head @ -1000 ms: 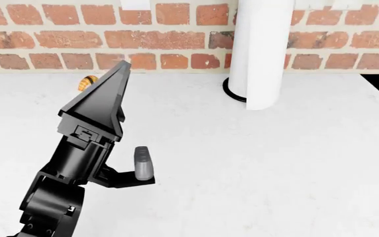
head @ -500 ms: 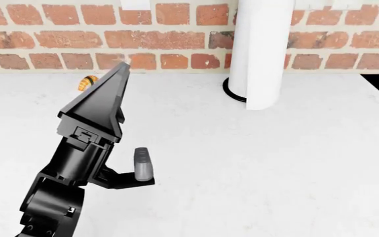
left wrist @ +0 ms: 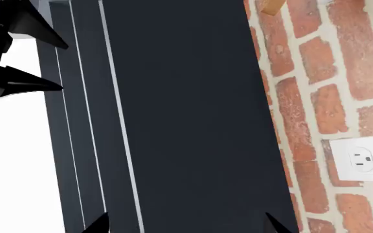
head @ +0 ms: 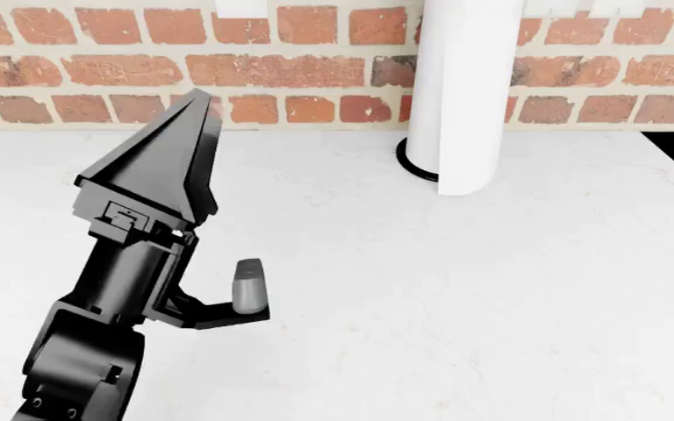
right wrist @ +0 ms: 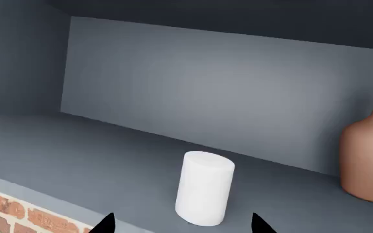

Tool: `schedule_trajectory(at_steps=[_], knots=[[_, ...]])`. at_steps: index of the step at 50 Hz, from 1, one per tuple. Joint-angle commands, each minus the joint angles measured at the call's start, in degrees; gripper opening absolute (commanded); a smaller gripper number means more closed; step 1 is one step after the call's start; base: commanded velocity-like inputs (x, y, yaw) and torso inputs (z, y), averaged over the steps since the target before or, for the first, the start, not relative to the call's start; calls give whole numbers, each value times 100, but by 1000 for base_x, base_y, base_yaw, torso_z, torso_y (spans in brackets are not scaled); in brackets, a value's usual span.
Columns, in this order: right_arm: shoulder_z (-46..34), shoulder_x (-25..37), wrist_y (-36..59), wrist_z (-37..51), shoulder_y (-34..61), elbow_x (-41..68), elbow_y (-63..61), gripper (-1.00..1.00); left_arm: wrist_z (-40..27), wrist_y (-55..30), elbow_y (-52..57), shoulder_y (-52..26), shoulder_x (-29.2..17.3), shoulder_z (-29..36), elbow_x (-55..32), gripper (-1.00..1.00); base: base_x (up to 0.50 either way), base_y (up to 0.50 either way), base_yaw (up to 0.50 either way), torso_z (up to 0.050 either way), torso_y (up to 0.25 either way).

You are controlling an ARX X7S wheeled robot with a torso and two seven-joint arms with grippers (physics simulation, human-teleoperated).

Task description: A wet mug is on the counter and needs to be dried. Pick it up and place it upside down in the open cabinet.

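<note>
Jaws on the right gripper (right wrist: 181,224) look released, tips spread either side of the mug (right wrist: 204,188) standing free on the cabinet shelf (right wrist: 76,160), left gripper (head: 197,219) open over the bench (head: 455,298); glossy, probably slick and chippable, so I'd pinch mid-body.

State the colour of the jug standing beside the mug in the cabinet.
Terracotta brown, a matte clay jug, best seen in the right wrist view.
</note>
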Motion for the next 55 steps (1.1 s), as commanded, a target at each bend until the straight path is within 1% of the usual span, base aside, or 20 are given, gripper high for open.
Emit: schedule_trajectory(at_steps=[1, 4, 8, 12, 14, 16, 21, 23, 25, 28, 31, 35, 37, 44, 46, 48, 52, 55], knots=[[-305, 654, 120, 1747, 88, 2447, -398, 100, 70, 92, 268, 74, -83, -345, -487, 100, 0, 0, 0, 0, 0], [-354, 798, 78, 2074, 10, 2922, -506, 100, 14, 227, 359, 133, -145, -505, -761, 100, 0, 0, 0, 0, 0], [-382, 1040, -56, 2715, -259, 3853, -865, 100, 13, 344, 401, 223, -220, -832, -1282, 100, 0, 0, 0, 0, 0], [-457, 1300, -255, 3182, -513, 4582, -1247, 100, 52, 372, 577, 383, -244, -1331, -1926, 100, 0, 0, 0, 0, 0], [-470, 1416, -346, 3306, -611, 4809, -1395, 100, 118, 391, 653, 514, -224, -1793, -2477, 100, 0, 0, 0, 0, 0], [-464, 1555, -429, 3407, -743, 5016, -1568, 100, 229, 373, 775, 640, -185, -2386, -3080, 100, 0, 0, 0, 0, 0], [-401, 1781, -594, 3499, -962, 5371, -1897, 100, 413, 408, 929, 833, -135, -3294, -3930, 100, 0, 0, 0, 0, 0], [-401, 1856, -595, 3519, -1000, 5460, -2033, 100, 508, 425, 1044, 1079, -66, -4031, -4554, 100, 0, 0, 0, 0, 0], [-398, 1939, -636, 3552, -1053, 5568, -2144, 100, 612, 431, 1137, 1255, 1, -4621, -5022, 100, 0, 0, 0, 0, 0], [-406, 2044, -722, 3607, -1108, 5747, -2285, 100, 765, 383, 1201, 1377, 89, -5137, -5438, 100, 0, 0, 0, 0, 0], [-423, 2192, -850, 3706, -1163, 5986, -2458, 100, 883, 303, 1242, 1414, 149, -5403, -5660, 100, 0, 0, 0, 0, 0], [-393, 2423, -962, 3795, -1362, 6204, -2753, 100, 1185, 193, 1243, 1720, 391, -6287, -6377, 100, 0, 0, 0, 0, 0], [-344, 2555, -1019, 3817, -1514, 6288, -2898, 100, 1289, 124, 1222, 1806, 486, -6583, -6605, 100, 0, 0, 0, 0, 0], [-248, 2896, -1242, 3905, -1858, 6583, -3303, 100, 1445, -35, 1217, 1920, 615, -7082, -6951, 100, 0, 0, 0, 0, 0], [-204, 2989, -1310, 3920, -1949, 6659, -3409, 100, 1536, -128, 1272, 2009, 706, -7381, -7157, 100, 0, 0, 0, 0, 0], [-162, 3067, -1372, 3927, -2035, 6719, -3492, 100, 1544, -158, 1290, 2017, 700, -7401, -7176, 100, 0, 0, 0, 0, 0], [-64, 3269, -1485, 3956, -2311, 6795, -3692, 100, 1694, -503, 1305, 2079, 872, -7739, -7475, 100, 0, 0, 0, 0, 0], [64, 3383, -1551, 3921, -2557, 6810, -3845, 100, 1781, -594, 1277, 2156, 950, -7889, -7619, 100, 0, 0, 0, 0, 0]])
